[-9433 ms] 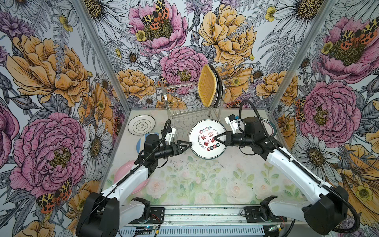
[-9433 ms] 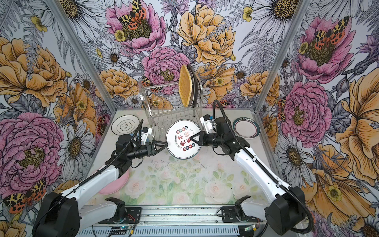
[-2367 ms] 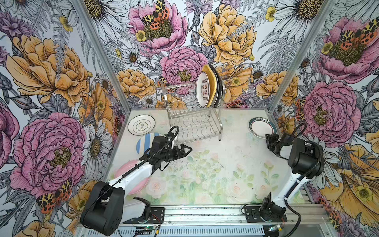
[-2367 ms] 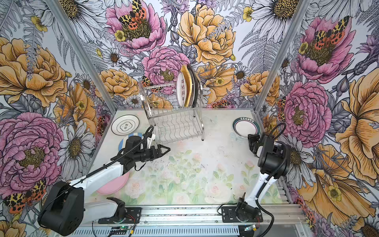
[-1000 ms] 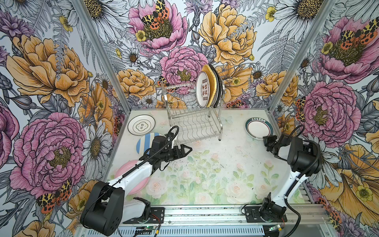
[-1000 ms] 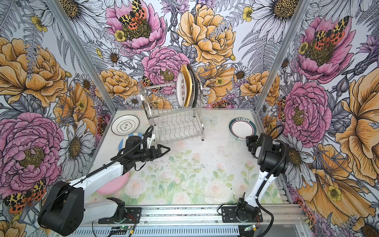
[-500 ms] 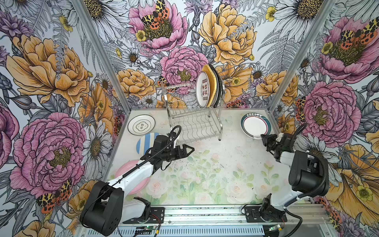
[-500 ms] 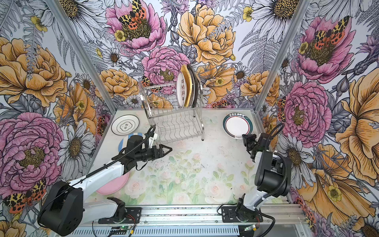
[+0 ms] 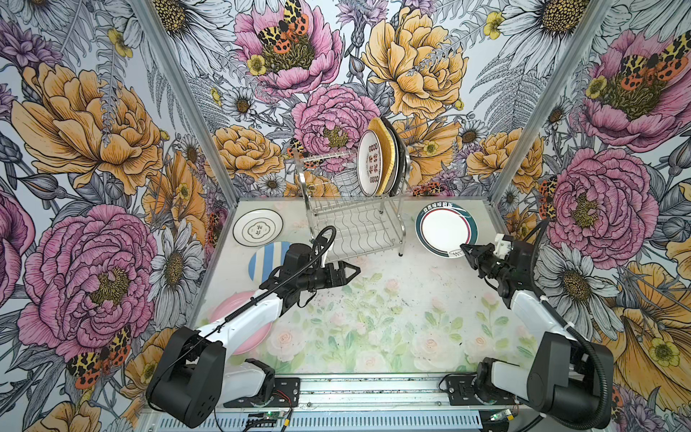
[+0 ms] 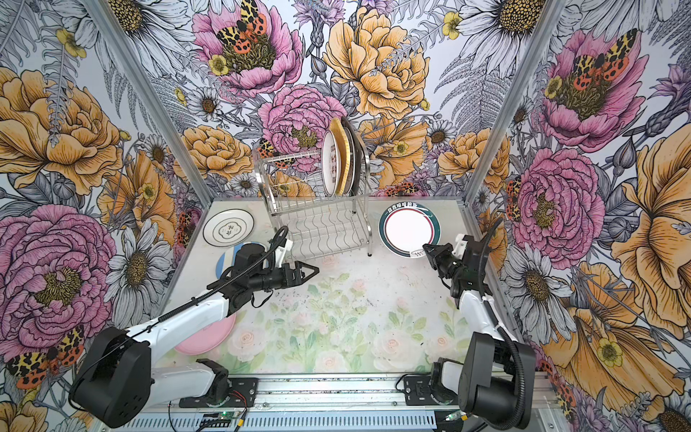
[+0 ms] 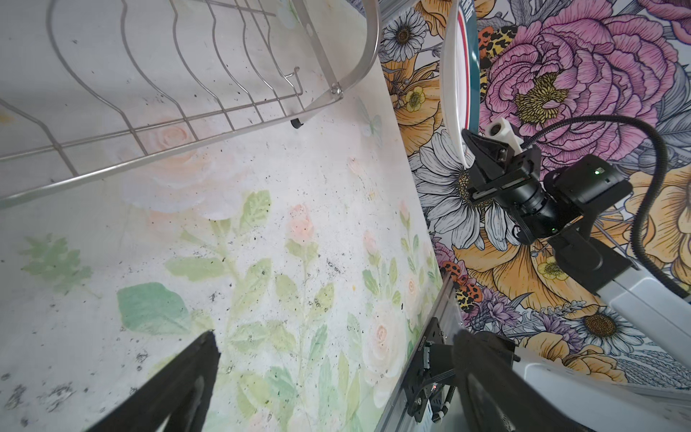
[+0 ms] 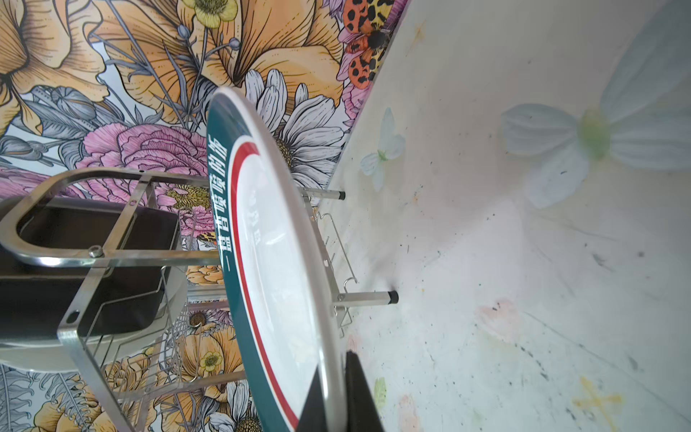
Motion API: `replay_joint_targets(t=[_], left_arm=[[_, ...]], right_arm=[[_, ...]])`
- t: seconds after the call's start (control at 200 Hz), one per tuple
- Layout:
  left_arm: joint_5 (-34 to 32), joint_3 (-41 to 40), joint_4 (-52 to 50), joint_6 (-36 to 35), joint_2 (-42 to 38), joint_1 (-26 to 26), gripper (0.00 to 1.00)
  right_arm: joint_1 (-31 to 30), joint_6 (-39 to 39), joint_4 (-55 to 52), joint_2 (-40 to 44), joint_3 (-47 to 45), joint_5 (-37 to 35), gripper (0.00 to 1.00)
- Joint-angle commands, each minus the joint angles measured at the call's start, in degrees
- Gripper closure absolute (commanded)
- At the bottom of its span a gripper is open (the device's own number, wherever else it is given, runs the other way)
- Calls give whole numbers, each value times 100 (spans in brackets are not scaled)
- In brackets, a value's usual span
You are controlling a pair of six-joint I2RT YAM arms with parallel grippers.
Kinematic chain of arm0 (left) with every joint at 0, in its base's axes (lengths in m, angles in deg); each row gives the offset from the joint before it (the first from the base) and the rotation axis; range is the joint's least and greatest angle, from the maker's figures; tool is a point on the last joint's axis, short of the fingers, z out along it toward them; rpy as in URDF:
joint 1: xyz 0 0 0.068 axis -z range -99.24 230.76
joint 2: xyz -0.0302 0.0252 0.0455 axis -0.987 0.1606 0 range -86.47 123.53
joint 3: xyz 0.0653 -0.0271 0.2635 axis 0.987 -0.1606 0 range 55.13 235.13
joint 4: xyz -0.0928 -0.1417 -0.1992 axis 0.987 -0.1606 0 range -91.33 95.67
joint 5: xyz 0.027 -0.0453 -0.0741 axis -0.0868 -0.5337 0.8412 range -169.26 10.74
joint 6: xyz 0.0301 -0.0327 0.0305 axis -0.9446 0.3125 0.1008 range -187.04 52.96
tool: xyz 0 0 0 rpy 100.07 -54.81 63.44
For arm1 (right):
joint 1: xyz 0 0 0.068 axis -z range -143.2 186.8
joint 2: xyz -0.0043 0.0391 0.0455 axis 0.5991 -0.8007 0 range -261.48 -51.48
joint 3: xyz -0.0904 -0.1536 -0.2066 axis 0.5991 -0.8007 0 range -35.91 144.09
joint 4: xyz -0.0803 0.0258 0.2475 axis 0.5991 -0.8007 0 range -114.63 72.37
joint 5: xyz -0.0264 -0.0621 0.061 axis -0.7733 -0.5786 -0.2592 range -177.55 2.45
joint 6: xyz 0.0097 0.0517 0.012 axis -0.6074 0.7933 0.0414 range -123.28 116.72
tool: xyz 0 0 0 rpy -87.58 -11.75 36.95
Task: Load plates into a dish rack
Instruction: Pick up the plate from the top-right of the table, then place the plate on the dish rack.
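The right gripper (image 9: 464, 250) is clamped on the teal-rimmed plate (image 9: 445, 228) by its rim, at three o'clock from the dish rack (image 9: 351, 229).
The left gripper (image 9: 355, 268) gapes empty. The pink plate (image 9: 229, 303) at eight o'clock is half-hidden under its arm.

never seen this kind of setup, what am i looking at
Two robot arms with two-fingered grippers stand at a flowery table. Two pictures look down from overhead; two come from cameras on the arms' wrists. At the back, a wire dish rack holds several plates upright. A white ringed plate, a blue striped plate and a pink plate lie flat. The right gripper pinches the rim of a teal-rimmed plate, raised off the table. The left gripper is open and empty.
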Motion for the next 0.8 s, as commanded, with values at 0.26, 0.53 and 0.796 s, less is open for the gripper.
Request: replay_joint_targets(t=[0.26, 0.53, 0.796], left_arm=[[535, 328, 867, 45, 276, 88, 3], [746, 287, 1217, 172, 338, 116, 7], [826, 179, 1415, 306, 290, 78, 23]], right_arm=[[-1547, -465, -887, 906, -101, 148, 100], [-2799, -569, -910, 777, 85, -73, 100], [-3547, -769, -909, 436, 436, -70, 100]])
